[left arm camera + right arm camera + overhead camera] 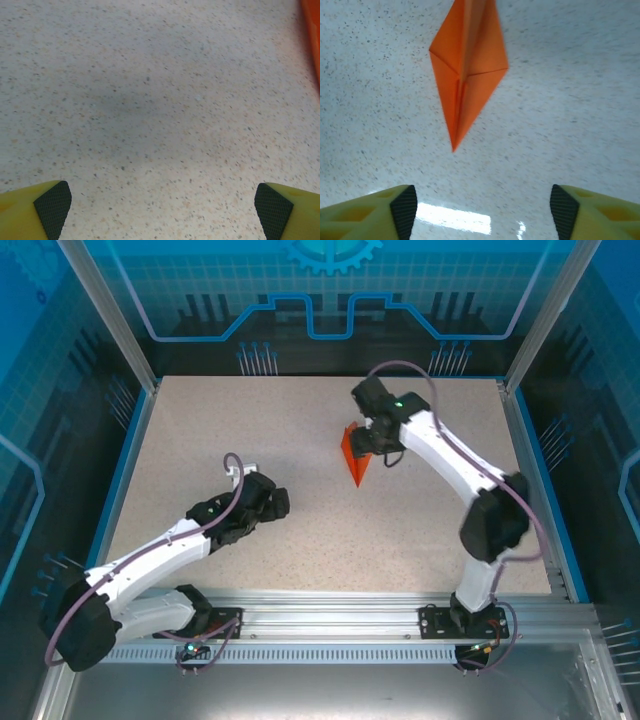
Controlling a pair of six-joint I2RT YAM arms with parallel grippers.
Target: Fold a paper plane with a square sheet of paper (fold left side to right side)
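Note:
The orange-red paper plane lies on the speckled table, a slim kite shape with a centre crease and its point toward the near side. In the right wrist view the paper plane lies flat ahead of the open jaws, its tip well clear of the fingertips. My right gripper hovers just right of it, open and holding nothing. My left gripper is low over bare table to the left, open, with the plane's edge at the far right of its view.
The speckled table is ringed by a blue rim and aluminium posts. A metal rail with both arm bases runs along the near edge.

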